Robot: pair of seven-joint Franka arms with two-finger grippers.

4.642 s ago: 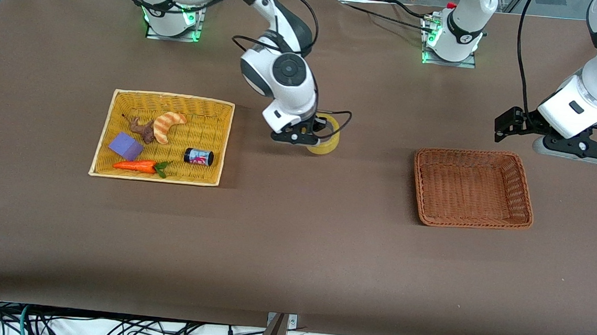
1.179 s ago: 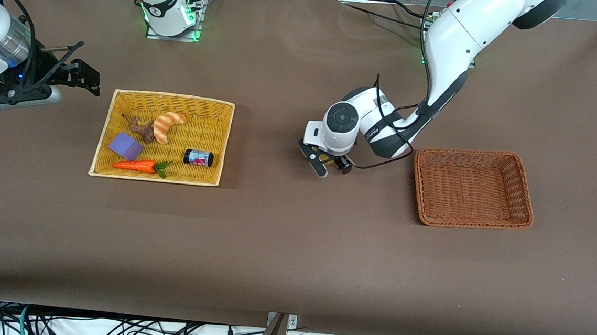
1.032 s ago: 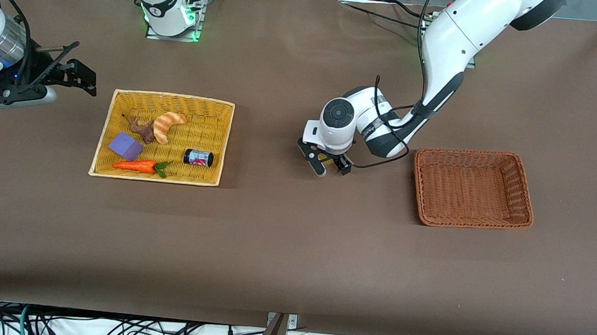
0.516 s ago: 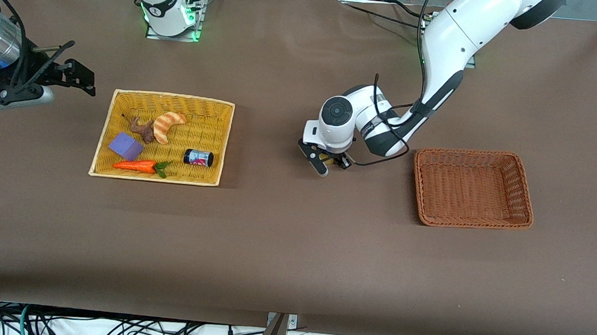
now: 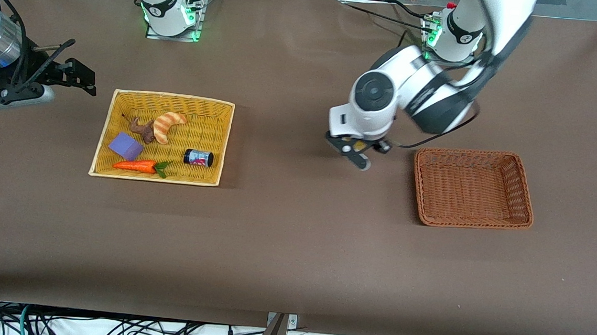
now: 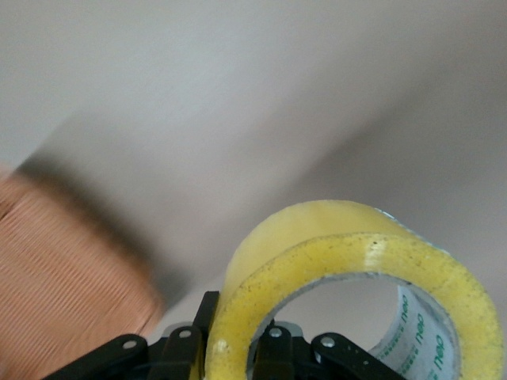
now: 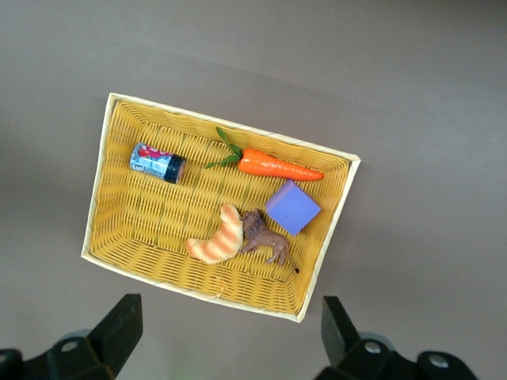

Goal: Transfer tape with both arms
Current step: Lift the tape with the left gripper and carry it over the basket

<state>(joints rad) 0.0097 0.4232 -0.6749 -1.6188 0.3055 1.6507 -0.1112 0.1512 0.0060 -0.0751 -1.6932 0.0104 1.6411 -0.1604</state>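
We count two wicker baskets on the brown table (image 5: pixel 292 251): a yellow basket (image 5: pixel 110 123) holding five toys and an orange-brown basket (image 5: pixel 470 221) toward the left arm's end. The toys are one carrot (image 5: pixel 135 166), one purple block (image 5: pixel 125 146), one croissant (image 5: pixel 167 125), one lion figure (image 5: pixel 142 128) and one small jar (image 5: pixel 198 157). The left gripper (image 5: pixel 358 149) hangs over bare table beside the orange-brown basket, clamped on the one tape roll (image 6: pixel 356 289), which the front view mostly hides. The right gripper (image 7: pixel 230 344) waits, fingers spread wide, over the table next to the yellow basket.

The brown table (image 5: pixel 293 240) carries a yellow basket (image 5: pixel 222 146) and an orange basket (image 5: pixel 524 188).
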